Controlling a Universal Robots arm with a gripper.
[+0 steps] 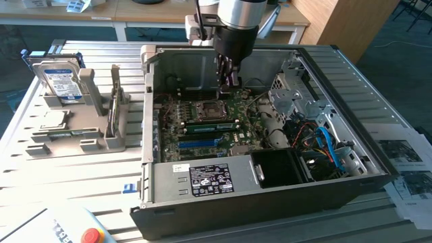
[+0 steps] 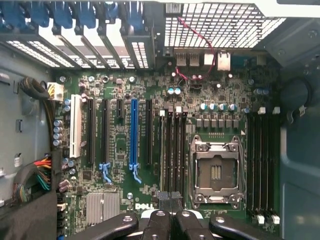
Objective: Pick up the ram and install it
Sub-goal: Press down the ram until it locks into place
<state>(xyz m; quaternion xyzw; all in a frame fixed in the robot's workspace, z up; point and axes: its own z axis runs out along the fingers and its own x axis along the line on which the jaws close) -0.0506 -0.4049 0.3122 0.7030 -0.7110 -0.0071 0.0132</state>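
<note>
A long green ram stick point(image 1: 212, 126) lies in a slot of the motherboard point(image 1: 202, 136), just on the near side of the CPU socket point(image 1: 208, 109) inside the open computer case point(image 1: 270, 197). My gripper point(image 1: 228, 83) hangs inside the case above the board, over the memory slots on the near side of the socket. Its black fingertips point(image 2: 164, 200) press together with nothing between them. In the wrist view they hover by the end of the bank of black memory slots point(image 2: 172, 150) beside the CPU socket point(image 2: 216, 172). I cannot tell there which slot holds the stick.
A grey rack point(image 1: 74, 136) at the exterior view's left holds a silver hard drive point(image 1: 59, 81) and a thin board standing on edge point(image 1: 115, 109). Blue and orange cables point(image 1: 327, 147) crowd the case's right. A red button point(image 1: 91, 235) and papers point(image 1: 405, 157) lie outside.
</note>
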